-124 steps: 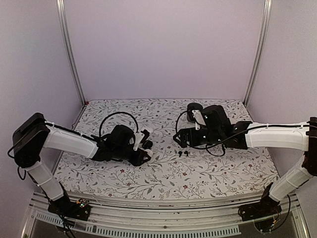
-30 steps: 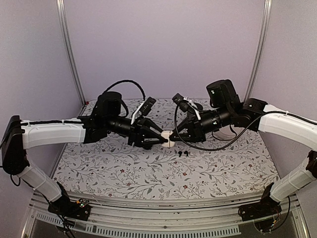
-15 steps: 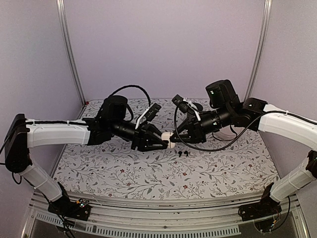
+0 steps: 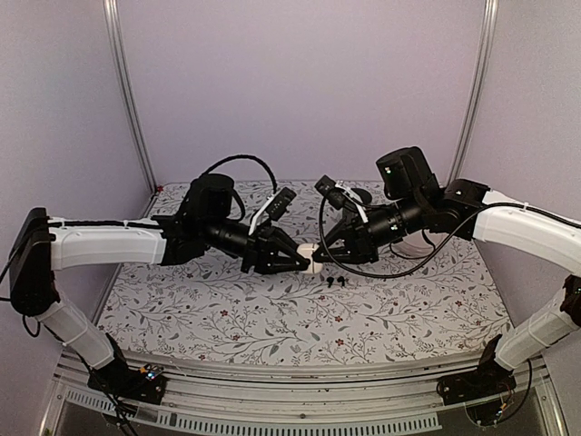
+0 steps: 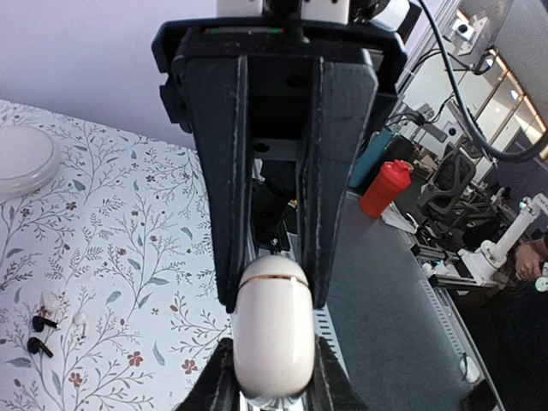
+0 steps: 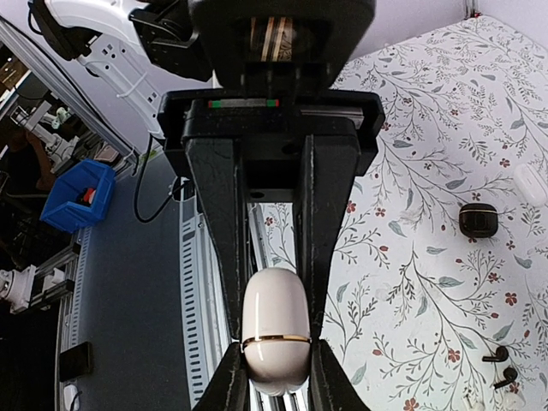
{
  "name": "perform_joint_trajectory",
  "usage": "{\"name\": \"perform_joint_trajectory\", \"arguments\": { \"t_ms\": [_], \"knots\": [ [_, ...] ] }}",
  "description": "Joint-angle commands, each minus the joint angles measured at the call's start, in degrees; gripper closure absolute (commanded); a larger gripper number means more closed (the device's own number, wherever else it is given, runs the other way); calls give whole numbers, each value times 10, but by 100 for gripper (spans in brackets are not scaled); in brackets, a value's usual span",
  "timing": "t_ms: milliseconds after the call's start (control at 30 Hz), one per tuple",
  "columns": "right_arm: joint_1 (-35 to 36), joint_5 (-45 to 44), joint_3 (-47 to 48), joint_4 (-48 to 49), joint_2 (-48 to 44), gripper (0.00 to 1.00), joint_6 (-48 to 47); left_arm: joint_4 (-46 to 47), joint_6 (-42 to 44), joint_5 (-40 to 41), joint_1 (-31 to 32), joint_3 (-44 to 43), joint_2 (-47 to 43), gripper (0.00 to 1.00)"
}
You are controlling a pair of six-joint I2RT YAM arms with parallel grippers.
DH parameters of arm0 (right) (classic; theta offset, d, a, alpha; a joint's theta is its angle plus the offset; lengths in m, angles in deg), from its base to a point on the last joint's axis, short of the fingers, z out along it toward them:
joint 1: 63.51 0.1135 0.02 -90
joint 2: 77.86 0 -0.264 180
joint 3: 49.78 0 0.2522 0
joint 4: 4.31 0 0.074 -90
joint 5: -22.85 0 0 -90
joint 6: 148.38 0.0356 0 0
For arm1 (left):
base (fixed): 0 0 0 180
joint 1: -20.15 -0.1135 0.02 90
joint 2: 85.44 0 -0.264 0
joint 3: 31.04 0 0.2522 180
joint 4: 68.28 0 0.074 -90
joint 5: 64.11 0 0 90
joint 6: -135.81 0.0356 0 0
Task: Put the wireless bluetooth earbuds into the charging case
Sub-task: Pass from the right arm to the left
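Smooth white charging case [image 5: 274, 330] looks light and slippery; left end effector [image 5: 274, 385] and right end effector [image 6: 274, 377] each clamp an opposite half.

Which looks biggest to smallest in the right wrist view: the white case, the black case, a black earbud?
1. white case, though it is nearest the camera, which inflates it
2. black case
3. black earbud

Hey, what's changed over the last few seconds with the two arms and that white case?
The left gripper and right gripper rose off the table and met above its centre. The left then closed on the white case, which the right holds from the other end. Unchanged: the right's grip over the last second, and the black earbuds on the table.
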Motion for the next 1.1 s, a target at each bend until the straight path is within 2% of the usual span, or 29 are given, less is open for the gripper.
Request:
{"name": "perform_joint_trajectory", "arguments": {
  "t_ms": [0,33,100,133,233,400,533,633,833,1067],
  "knots": [
    [4,-6,12,7,9,94,-2,32,-10,-14,5,-3,6,96],
    [3,-11,11,11,9,90,-1,39,-13,-14,5,0,6,100],
    [4,-24,9,17,5,83,3,61,-28,-12,6,11,4,100],
    [4,-34,3,24,2,72,4,78,-42,-11,5,18,3,100],
    [3,-63,-16,56,-15,53,18,120,-66,2,2,37,-3,100],
    [-1,-110,-36,95,-38,30,46,218,-122,30,-13,87,-16,100],
    [-6,-146,-67,140,-60,20,86,267,-143,60,-23,116,-34,100],
    [-6,-174,-79,172,-73,16,127,310,-158,89,-27,132,-47,100],
    [29,-236,-127,259,-94,13,207,365,-187,117,-29,135,-47,100],
    [61,-301,-147,302,-90,10,227,435,-235,122,-29,140,-31,100]
  ]
}}
